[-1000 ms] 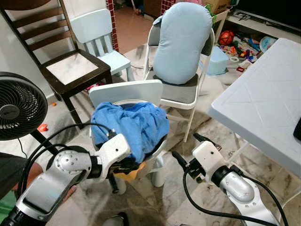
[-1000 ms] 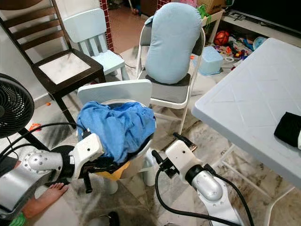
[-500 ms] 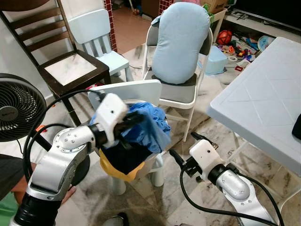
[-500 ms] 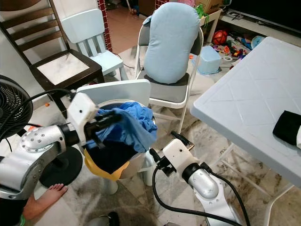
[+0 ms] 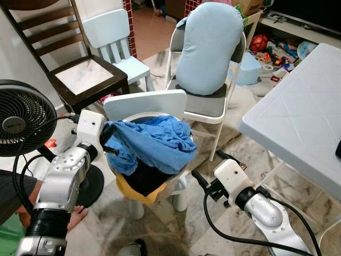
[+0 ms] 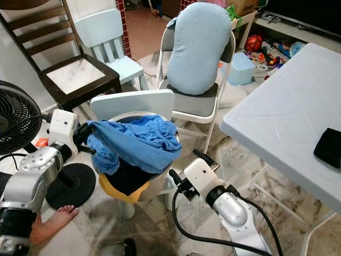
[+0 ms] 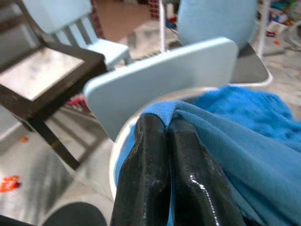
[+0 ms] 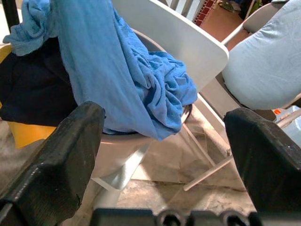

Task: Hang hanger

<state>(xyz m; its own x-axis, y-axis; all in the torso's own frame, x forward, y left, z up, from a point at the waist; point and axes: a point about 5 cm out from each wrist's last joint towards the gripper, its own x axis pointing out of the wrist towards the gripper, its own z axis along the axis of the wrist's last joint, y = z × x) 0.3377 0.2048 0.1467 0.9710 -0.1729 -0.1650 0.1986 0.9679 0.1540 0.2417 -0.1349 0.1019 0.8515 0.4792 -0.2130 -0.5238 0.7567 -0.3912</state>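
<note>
Pinching a fold of the blue cloth (image 5: pixel 154 144) with the left claw (image 7: pixel 164 123), fingers pressed tight together on it, at the left rim of the basin (image 5: pixel 139 114) sitting on the small white chair (image 5: pixel 144 104). Hovering the right claw (image 5: pixel 212 167) low and just to the right of the chair, fingers spread wide and grasping nothing, pointing toward the pile. Lying under the blue cloth: a dark garment (image 5: pixel 146 178) and something yellow (image 5: pixel 128 189).

Looking for the hanger among the clothes; possibly buried beneath them, cannot tell.

Judging the step as drawing the cloth aside to search the basin. Doing it well likely meaning:

- lifting up and leftward slowly, since the cloth is draping over the right rim and could drag the basin off the seat;
- watching for a hook snagging in the fabric while peeling it away;
- bringing the spread right claw in only once the pile is uncovered, and steadying the basin rim if it is shifting;
- steering clear of the fan (image 5: pixel 21 117) and the person's foot (image 5: pixel 77 216) close on the left.
</note>
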